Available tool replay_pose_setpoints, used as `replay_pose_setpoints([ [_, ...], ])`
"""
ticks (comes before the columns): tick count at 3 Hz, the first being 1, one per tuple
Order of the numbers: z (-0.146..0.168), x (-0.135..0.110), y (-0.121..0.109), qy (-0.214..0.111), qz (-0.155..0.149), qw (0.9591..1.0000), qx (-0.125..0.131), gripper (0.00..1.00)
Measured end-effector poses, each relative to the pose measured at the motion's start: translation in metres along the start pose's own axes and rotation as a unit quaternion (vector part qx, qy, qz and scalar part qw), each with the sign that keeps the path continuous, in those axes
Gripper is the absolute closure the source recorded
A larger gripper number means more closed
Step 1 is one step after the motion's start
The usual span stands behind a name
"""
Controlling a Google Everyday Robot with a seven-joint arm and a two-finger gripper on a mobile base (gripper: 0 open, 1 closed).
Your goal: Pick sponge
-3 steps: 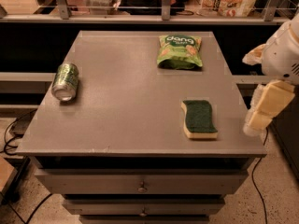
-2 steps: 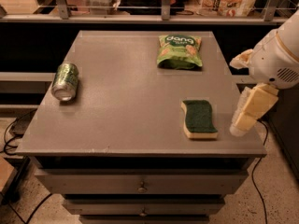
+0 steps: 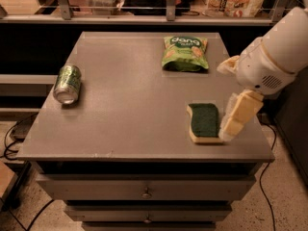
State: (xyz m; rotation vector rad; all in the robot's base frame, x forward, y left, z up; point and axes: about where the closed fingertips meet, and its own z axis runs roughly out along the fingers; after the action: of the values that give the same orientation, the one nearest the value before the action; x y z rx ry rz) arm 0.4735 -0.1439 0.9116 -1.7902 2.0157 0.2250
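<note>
The sponge point(image 3: 204, 122), dark green on top over pale yellow foam, lies flat on the grey table point(image 3: 130, 100) near its front right corner. My gripper point(image 3: 236, 117), with pale yellow fingers, hangs from the white arm point(image 3: 274, 52) that comes in from the right. It is just right of the sponge, its tip still well above the table.
A bright green snack bag point(image 3: 185, 53) lies at the back of the table, right of centre. A green drink can point(image 3: 66, 83) lies on its side at the left. Drawers sit below the tabletop. A railing and shelves run along the back.
The arm and gripper have moved left, from beyond the table's right edge to right beside the sponge. The sponge, bag and can have not moved.
</note>
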Motion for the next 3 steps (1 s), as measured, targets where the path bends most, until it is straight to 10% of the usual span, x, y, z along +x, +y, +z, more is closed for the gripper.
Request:
replay_pose_setpoints([
  [3,0.079,-0.002,0.000,-0.026,0.007,0.9992,-0.028,0.00],
])
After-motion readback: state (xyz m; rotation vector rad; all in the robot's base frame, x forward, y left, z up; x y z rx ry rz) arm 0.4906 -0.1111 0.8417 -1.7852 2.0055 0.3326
